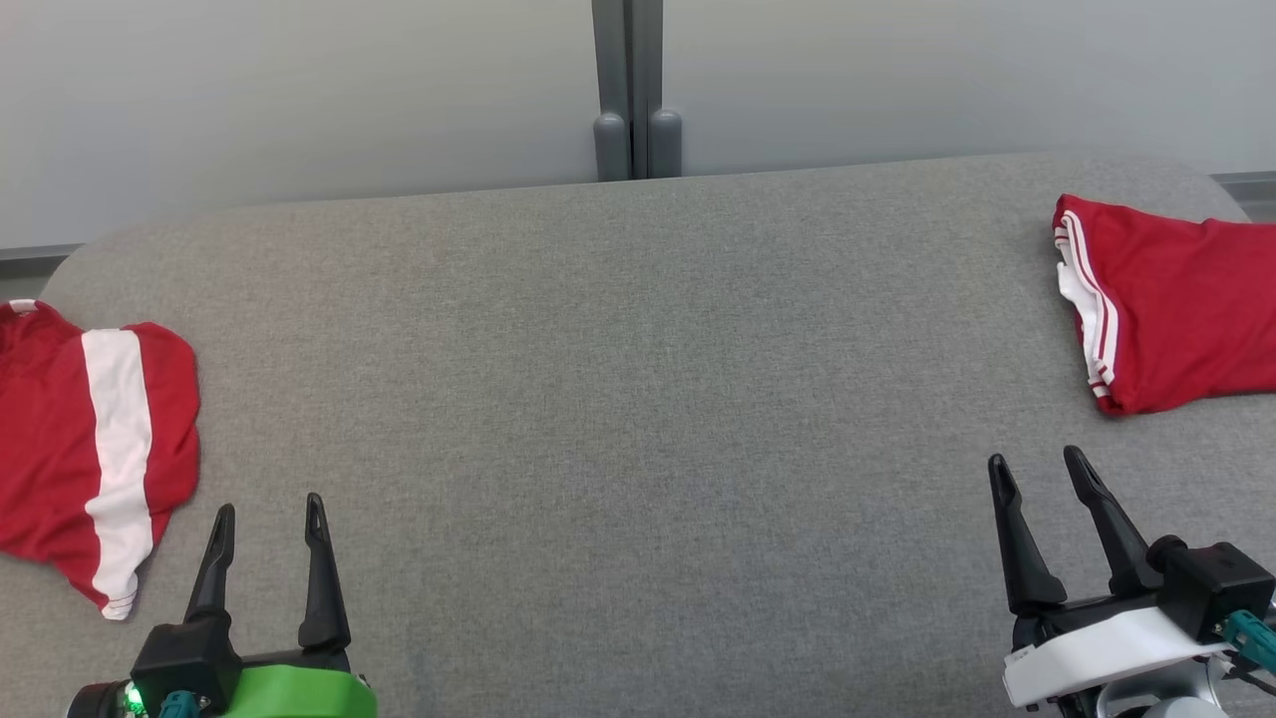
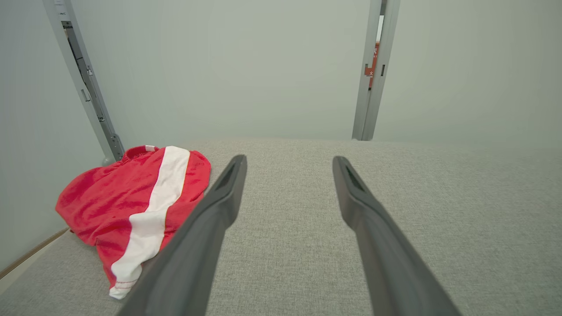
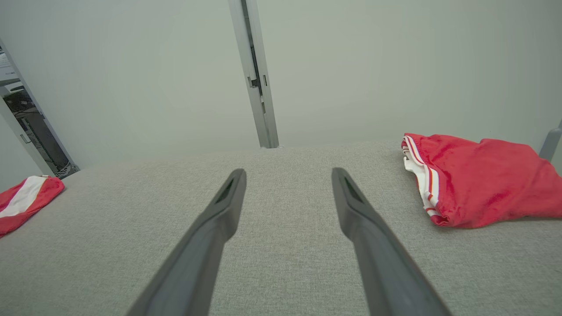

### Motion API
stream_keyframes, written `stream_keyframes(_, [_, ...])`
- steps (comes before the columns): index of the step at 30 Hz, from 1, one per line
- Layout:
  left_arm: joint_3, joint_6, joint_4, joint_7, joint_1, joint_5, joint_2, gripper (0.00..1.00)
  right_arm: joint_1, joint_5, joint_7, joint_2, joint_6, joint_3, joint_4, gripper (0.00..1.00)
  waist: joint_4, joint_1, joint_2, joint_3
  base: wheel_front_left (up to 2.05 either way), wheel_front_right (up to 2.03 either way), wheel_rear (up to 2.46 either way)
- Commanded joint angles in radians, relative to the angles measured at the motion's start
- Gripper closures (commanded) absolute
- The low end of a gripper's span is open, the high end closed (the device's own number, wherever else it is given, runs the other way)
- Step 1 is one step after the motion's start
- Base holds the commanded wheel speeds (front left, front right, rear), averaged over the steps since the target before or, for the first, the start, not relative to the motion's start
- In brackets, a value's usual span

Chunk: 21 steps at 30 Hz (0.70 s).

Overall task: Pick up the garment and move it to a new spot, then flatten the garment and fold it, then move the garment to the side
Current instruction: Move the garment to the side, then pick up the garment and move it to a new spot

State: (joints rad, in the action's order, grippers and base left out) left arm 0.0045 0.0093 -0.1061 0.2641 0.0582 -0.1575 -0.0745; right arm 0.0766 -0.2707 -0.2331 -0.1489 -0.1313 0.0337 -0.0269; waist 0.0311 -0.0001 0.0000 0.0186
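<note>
Grey fabric table [image 1: 638, 399], both grippers low over it: left gripper [image 1: 269, 505] at seven o'clock, fingers spread and empty; right gripper [image 1: 1037, 457] at five, spread and empty too. Red banded garment [image 1: 60, 439] lies crumpled at nine, red folded garment [image 1: 1176, 299] at two, post [image 1: 628, 90] at twelve.

The red garment with the white band [image 1: 60, 439] runs off the head view's left edge; the folded red garment with thin white stripes [image 1: 1176, 299] runs off its right edge. Beside the grey post [image 2: 371, 114], a red label [image 2: 371, 70], perhaps a sign, is too small to read.
</note>
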Motion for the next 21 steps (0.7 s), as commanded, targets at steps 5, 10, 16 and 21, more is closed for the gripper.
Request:
stream_keyframes(5, [0.011,-0.007,-0.004,0.0,0.017,0.015,0.001,0.0,0.018,0.012,0.003,0.007,0.001,0.001,-0.003,0.0,0.002,0.0001,0.0,-0.008,0.0,0.0,0.0])
stream_keyframes(10, [0.016,-0.009,-0.004,0.0,0.024,0.016,0.002,0.0,0.021,0.017,0.009,0.014,0.001,0.005,-0.007,0.0,0.006,0.0001,0.0,-0.017,0.0,0.0,0.0])
stream_keyframes(16, [0.02,-0.012,0.0,0.0,0.014,0.017,-0.002,0.0,0.021,0.02,0.009,0.017,0.001,0.005,-0.005,0.0,0.035,0.0001,0.0,-0.018,0.0,0.0,0.0])
stream_keyframes(21, [0.028,-0.009,0.005,0.0,0.01,0.018,-0.005,0.0,0.015,0.015,0.007,0.016,0.001,0.006,-0.001,0.0,0.08,0.0001,0.0,-0.011,0.0,0.0,0.0])
